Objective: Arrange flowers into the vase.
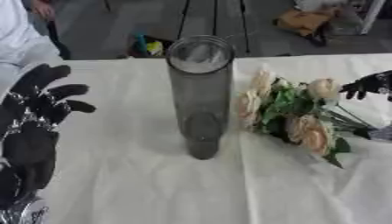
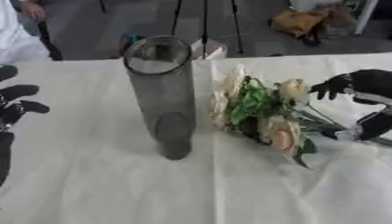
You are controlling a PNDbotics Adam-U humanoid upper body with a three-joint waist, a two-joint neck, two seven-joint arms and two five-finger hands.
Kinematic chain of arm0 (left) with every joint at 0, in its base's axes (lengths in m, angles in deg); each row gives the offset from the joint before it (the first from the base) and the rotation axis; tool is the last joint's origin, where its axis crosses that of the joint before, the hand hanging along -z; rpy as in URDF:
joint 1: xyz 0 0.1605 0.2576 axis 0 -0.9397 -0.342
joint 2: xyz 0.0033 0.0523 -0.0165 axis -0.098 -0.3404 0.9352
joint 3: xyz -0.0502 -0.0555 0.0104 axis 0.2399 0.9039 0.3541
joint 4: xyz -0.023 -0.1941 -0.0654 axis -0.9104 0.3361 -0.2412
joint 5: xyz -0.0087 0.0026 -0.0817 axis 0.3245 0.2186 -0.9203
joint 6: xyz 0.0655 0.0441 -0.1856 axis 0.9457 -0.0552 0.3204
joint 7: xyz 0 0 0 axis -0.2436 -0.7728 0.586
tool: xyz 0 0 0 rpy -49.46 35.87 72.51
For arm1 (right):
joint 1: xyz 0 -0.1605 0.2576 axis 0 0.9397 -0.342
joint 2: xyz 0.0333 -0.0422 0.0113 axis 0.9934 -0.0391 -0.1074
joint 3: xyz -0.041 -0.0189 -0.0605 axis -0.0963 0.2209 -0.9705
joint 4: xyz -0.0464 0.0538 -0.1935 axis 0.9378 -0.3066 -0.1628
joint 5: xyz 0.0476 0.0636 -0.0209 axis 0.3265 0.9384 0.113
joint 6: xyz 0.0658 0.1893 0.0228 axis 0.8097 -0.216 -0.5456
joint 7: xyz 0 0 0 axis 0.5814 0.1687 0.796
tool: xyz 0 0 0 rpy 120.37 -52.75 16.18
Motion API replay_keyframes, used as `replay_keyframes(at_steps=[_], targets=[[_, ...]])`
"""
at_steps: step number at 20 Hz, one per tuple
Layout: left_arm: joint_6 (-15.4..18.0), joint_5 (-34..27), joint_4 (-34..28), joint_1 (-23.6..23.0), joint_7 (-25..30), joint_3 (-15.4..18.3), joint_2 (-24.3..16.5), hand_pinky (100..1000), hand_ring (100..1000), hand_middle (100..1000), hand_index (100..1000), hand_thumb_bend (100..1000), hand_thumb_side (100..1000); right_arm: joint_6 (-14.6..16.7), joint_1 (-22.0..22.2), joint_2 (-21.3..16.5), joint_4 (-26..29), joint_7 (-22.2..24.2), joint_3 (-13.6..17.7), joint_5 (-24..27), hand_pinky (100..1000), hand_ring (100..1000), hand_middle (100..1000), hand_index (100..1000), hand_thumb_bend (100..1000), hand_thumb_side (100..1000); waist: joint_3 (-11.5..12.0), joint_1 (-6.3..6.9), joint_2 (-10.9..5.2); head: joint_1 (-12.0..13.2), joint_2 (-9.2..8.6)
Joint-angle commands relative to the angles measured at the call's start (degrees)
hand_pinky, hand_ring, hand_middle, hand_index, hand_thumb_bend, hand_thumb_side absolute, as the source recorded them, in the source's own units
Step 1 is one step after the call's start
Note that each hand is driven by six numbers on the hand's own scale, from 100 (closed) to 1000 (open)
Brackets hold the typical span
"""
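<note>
A tall clear glass vase (image 1: 201, 96) stands upright in the middle of the white-covered table (image 1: 138, 188), holding nothing. Just to its right lies a bunch of cream and peach roses (image 1: 295, 113) with green leaves, blooms toward the vase and stems (image 2: 337, 127) running to the right edge. My right hand (image 2: 364, 83) comes in from the right over the stem end; its fingers (image 2: 329, 89) hang spread above the stems and the thumb (image 2: 375, 124) sits by them, not closed round them. My left hand (image 1: 34, 109) is held open above the table at the left edge, fingers up.
The table's far edge runs behind the vase. Beyond it is grey floor with a brown bag (image 1: 306, 19) and small coloured items (image 1: 149, 46). A person in white (image 1: 15, 35) stands at the far left corner.
</note>
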Motion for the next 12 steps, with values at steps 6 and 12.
replay_keyframes(at_steps=[6, 12], targets=[[-0.2, 0.4, -0.8, 0.9, 0.1, -0.4, -0.1, 625, 754, 817, 910, 162, 1000, 3.9, -0.4, -0.7, -0.2, 2.2, 0.3, -3.6, 710, 608, 678, 932, 353, 602, 0.0, -0.29, 0.14, -0.1, -0.42], [-0.2, 0.3, -0.8, 1.1, 0.3, -0.6, 0.0, 625, 754, 817, 909, 162, 1000, 4.3, -0.3, -0.1, -1.7, -0.3, 0.1, -7.4, 744, 638, 693, 926, 350, 603, 0.3, -0.25, 0.37, -0.7, -0.73]])
